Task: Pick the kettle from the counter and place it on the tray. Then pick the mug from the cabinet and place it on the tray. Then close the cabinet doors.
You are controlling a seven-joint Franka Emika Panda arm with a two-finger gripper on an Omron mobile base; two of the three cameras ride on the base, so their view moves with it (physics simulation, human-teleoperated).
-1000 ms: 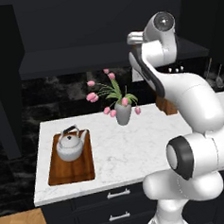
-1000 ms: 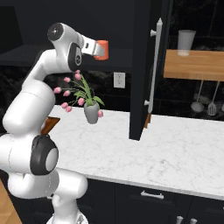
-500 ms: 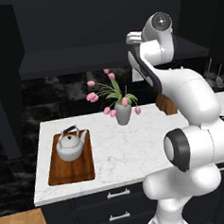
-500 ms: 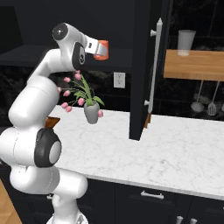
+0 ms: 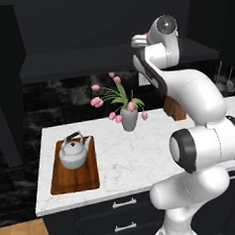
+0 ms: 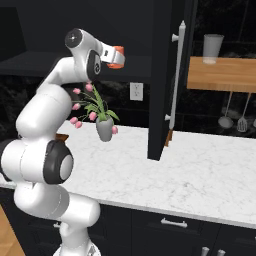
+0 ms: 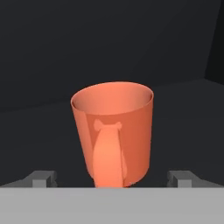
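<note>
Left base view: the kettle [image 5: 73,153] sits upright on the tray [image 5: 76,178], toward the tray's far end, dark handle arched over the lid. The tray lies near the left edge of the counter [image 5: 137,158], long side running front to back. A grey vase [image 5: 129,118] of pink tulips stands near the counter's back edge, well apart from the tray. The arm rises at right and reaches up toward the dark cabinet [image 5: 108,25]; an orange patch, the mug [image 5: 142,36], shows just beside its top joint. Right base view: the mug [image 6: 117,56] appears at the arm's raised end, level with the cabinet's lower shelf. One cabinet door [image 6: 167,75] stands open, edge-on, its silver bar handle [image 6: 176,90] vertical. The vase [image 6: 104,129] sits on the counter [image 6: 200,170] below the arm. A wooden shelf [image 6: 222,74] at right carries a grey cup [image 6: 213,48]; utensils [image 6: 235,117] hang beneath it. Hand view: the mug [image 7: 113,131] stands upright on the dark shelf, handle turned toward the camera. The gripper [image 7: 113,178] is spread wide, one fingertip [image 7: 43,177] to each side of the mug's base, both apart from it; nothing is gripped.
</note>
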